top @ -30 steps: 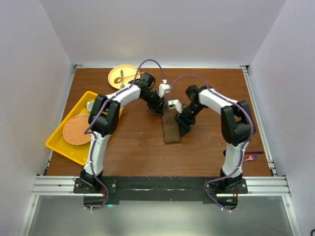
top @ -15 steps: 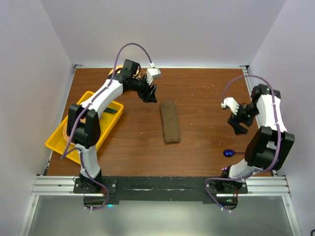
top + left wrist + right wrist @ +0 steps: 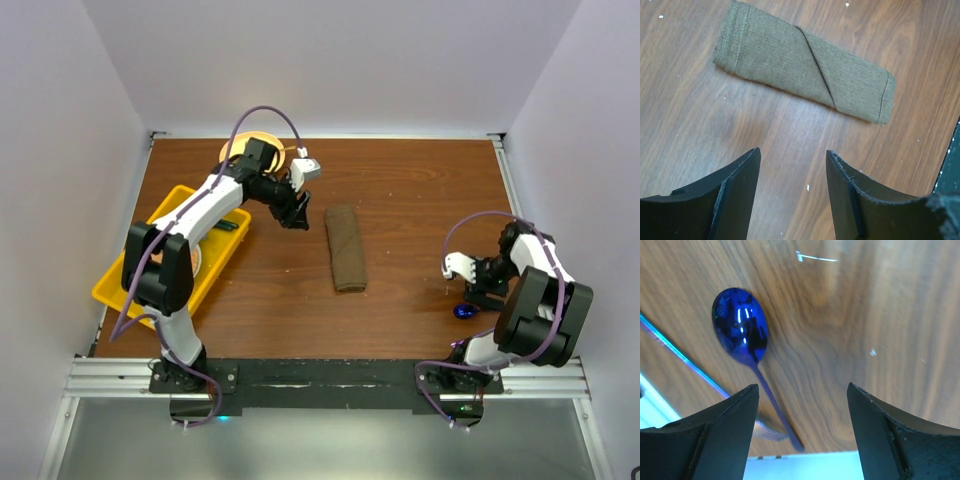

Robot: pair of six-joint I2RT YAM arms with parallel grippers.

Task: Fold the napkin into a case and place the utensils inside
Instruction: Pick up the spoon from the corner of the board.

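The olive-brown case [image 3: 345,248] lay folded into a narrow pouch near the middle of the wooden table [image 3: 410,190], one diagonal fold crossing its top face. The left gripper [image 3: 293,215] hung just to the left of the case's far end, its fingers [image 3: 742,175] spread apart with only bare wood between them. Well apart, by the table's right edge, the glossy blue spoon [image 3: 463,311] lay with its thin handle running towards that edge. The right gripper [image 3: 480,296] hovered directly over the spoon, jaws released and holding nothing.
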